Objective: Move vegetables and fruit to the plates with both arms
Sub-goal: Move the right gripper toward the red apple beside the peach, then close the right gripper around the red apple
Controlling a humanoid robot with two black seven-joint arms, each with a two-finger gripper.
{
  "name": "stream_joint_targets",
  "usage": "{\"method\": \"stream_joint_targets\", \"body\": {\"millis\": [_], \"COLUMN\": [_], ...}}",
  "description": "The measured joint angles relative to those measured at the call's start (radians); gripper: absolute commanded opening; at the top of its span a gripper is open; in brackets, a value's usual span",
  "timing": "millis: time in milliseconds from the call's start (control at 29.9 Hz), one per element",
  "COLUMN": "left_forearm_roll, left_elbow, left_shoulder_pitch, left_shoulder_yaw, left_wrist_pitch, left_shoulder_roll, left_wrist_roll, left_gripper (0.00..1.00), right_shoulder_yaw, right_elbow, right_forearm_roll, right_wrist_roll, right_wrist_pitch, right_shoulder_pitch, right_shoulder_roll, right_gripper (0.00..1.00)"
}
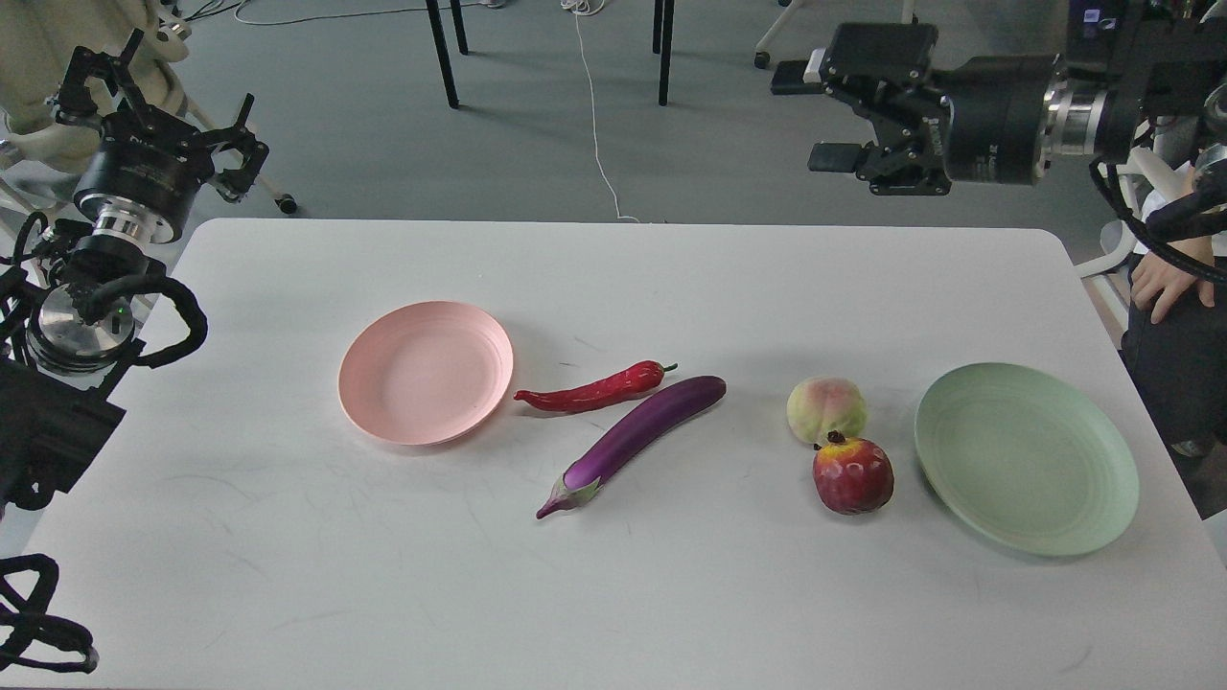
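On the white table [613, 594] lie a purple eggplant [633, 436] and a red chili pepper [592, 389] at the centre. A pale peach [826, 408] and a dark-red pomegranate [853, 474] touch each other to the right. The pink plate [426, 372] is left of the chili. The green plate [1026, 458] is right of the fruit. Both plates are bare. My left gripper [158, 91] is open beyond the table's far left corner. My right gripper [815, 115] is open, pointing left, high above the table's far right part.
Table and chair legs [443, 53] and a white cable [596, 125] are on the grey floor beyond the table. A person's hand [1165, 278] rests at the right edge. Beige equipment [48, 57] stands at the far left.
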Motion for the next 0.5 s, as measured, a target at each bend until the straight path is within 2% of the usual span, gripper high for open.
{"method": "stream_joint_targets", "body": {"millis": [234,502], "left_forearm_roll": [-0.005,-0.008], "left_elbow": [0.000,0.000], "left_shoulder_pitch": [0.000,0.002], "left_shoulder_yaw": [-0.001,-0.006], "left_wrist_pitch": [0.000,0.000], "left_shoulder_roll": [0.002,0.008], "left_wrist_roll": [-0.006,-0.009], "left_gripper": [0.98,0.98], "right_shoulder_yaw": [-0.297,-0.484], "right_elbow": [0.142,0.161], "right_forearm_roll": [-0.295,-0.512], "right_wrist_roll": [0.000,-0.008], "right_wrist_pitch": [-0.061,-0.112], "right_shoulder_pitch": [0.138,0.158], "right_shoulder_roll": [0.127,0.232], "right_gripper": [0.99,0.99]}}
